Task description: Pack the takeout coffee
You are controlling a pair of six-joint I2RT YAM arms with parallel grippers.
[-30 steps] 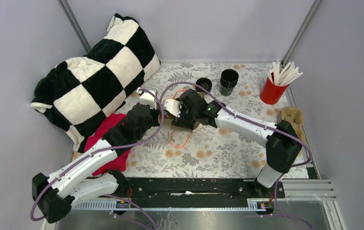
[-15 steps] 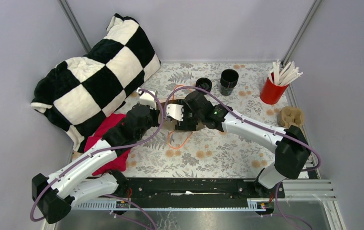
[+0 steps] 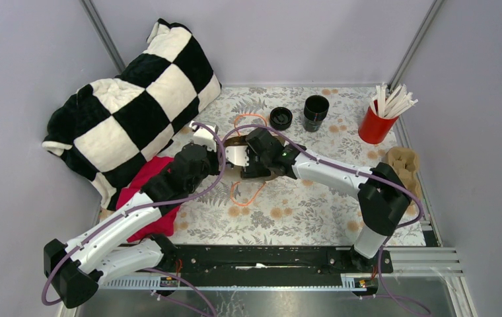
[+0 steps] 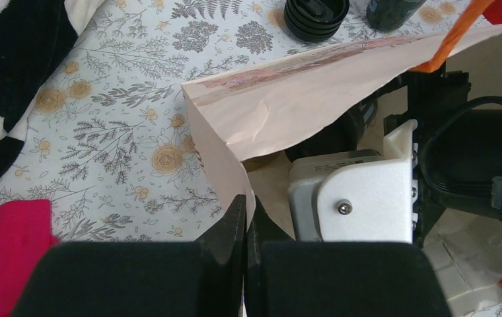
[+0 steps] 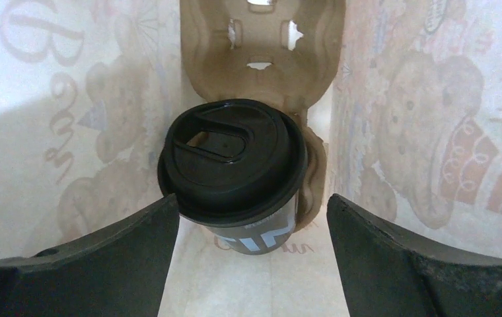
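Note:
The takeout coffee (image 5: pixel 232 162), a small black cup with a round black lid, stands in a brown cardboard carrier (image 5: pixel 261 39) inside the printed paper bag (image 4: pixel 288 99). My right gripper (image 5: pixel 251 206) reaches into the bag and is open, one finger on each side of the cup and clear of it. My left gripper (image 4: pixel 246 205) is shut on the bag's rim, pinching the paper between its fingers. In the top view the bag (image 3: pixel 234 140) lies mid-table between both wrists, and the cup is hidden there.
A lidless stack of black cups (image 3: pixel 315 111) and a stack of lids (image 3: pixel 281 117) stand behind the bag. A red cup of straws (image 3: pixel 375 125) and a spare carrier (image 3: pixel 401 160) sit at the right. A checkered blanket (image 3: pixel 129 105) and a red cloth (image 3: pixel 146 191) lie at the left.
My right wrist has shifted slightly left and toward the back at the bag's mouth. The left arm has stayed put, still holding the rim.

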